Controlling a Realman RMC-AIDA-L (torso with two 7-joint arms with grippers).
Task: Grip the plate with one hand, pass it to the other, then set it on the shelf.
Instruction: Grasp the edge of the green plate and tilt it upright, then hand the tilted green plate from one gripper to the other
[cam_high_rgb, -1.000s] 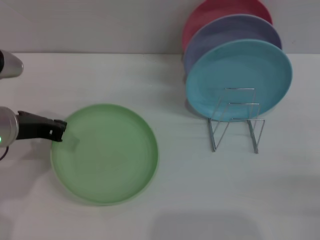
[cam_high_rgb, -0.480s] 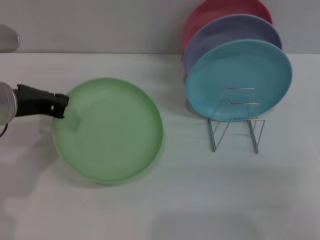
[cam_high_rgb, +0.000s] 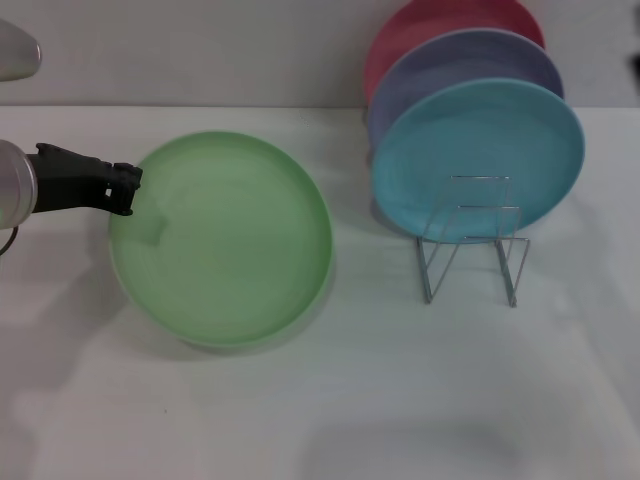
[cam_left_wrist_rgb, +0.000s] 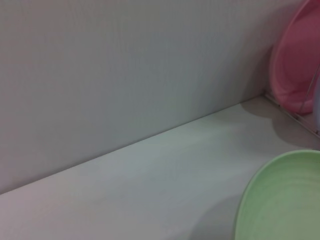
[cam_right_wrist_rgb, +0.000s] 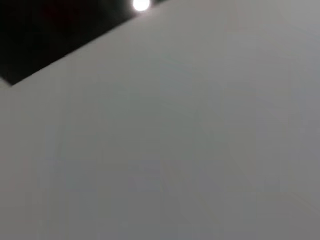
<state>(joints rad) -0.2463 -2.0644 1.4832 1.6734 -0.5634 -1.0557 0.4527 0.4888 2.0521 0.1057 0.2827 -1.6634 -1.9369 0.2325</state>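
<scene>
Head view, left to right: left gripper (cam_high_rgb: 128, 190) clamped on the left rim of the light green plate (cam_high_rgb: 222, 240), held just above the white table (cam_high_rgb: 400, 400), shadow beneath. Further right, wire dish rack (cam_high_rgb: 470, 240) holding a sky-blue plate (cam_high_rgb: 478, 150), lavender plate (cam_high_rgb: 450, 60) and pink plate (cam_high_rgb: 430, 20) upright. Right gripper out of sight.

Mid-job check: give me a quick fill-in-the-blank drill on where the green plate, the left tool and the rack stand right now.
1. The left tool grips the light green plate at its ____ rim, as the head view shows it.
2. The plate standing frontmost in the wire dish rack is ____ in colour.
3. The rack holds ____ upright plates.
4. The rearmost plate is ____.

Missing words: left; sky-blue; three; pink
</scene>
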